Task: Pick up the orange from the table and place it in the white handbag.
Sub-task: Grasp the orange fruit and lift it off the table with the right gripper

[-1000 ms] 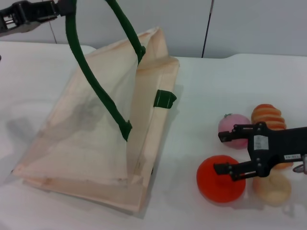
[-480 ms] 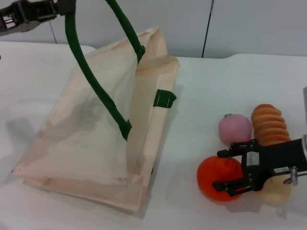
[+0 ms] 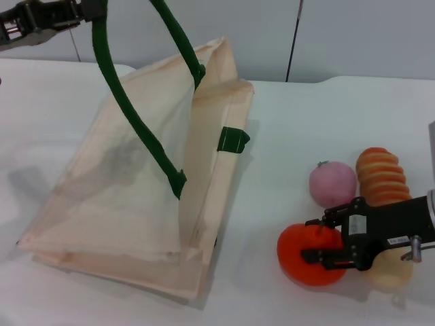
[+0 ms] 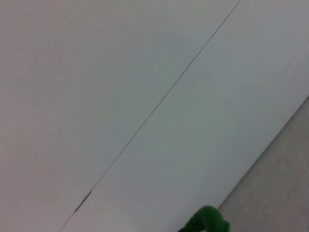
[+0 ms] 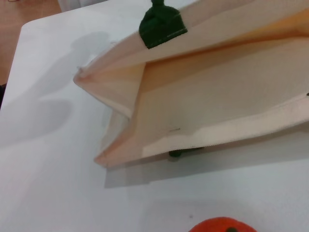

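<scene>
The orange (image 3: pixel 299 261) rests on the white table (image 3: pixel 306 122) at the front right; its top shows in the right wrist view (image 5: pixel 224 225). My right gripper (image 3: pixel 308 240) reaches in from the right, and its black fingers are closing on the orange's right half. The white handbag (image 3: pixel 136 183) lies tilted at centre left, its mouth facing the fruit; it also shows in the right wrist view (image 5: pixel 217 96). My left gripper (image 3: pixel 81 10) at the top left is shut on the bag's green handle (image 3: pixel 129 109) and holds it raised. A bit of the handle shows in the left wrist view (image 4: pixel 205 221).
A pink peach-like fruit (image 3: pixel 333 182), a ridged orange-brown pastry (image 3: pixel 382 173) and a pale beige bun (image 3: pixel 389 270) lie close behind and beside my right gripper. A green tab (image 3: pixel 232 139) sits on the bag's right side. A grey wall stands behind the table.
My right gripper came down and toward the front onto the orange, then its fingers narrowed on it. The orange shifted slightly left. The left arm and bag have not moved.
</scene>
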Controlling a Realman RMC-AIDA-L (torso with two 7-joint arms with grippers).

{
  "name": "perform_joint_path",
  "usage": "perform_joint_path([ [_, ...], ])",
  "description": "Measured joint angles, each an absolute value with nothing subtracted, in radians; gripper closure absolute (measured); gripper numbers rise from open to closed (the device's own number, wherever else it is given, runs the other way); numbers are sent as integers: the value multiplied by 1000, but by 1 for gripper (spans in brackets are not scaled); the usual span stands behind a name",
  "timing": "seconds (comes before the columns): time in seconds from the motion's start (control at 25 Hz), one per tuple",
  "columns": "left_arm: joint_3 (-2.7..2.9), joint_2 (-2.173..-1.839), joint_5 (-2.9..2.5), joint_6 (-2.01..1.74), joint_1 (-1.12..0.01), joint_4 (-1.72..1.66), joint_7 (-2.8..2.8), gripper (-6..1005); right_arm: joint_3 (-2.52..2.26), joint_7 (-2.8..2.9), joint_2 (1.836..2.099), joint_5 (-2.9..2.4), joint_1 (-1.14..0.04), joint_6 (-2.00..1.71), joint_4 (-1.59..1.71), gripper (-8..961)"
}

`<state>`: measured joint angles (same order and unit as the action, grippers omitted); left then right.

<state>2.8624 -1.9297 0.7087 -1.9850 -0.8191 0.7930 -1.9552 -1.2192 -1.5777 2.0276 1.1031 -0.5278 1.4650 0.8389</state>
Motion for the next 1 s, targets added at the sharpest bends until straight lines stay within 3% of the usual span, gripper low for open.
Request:
perform_joint_path([
  [0.52,2862,-1930,709,-1986,-819,793,-1959,889,-1226,-1555,2023,1103,-529,1494,845,540],
  [1.0,2863,-1928,709,-1994,-825,786,-1970,889,-1201,-1564,2023,1118,-520,1576,902,644],
])
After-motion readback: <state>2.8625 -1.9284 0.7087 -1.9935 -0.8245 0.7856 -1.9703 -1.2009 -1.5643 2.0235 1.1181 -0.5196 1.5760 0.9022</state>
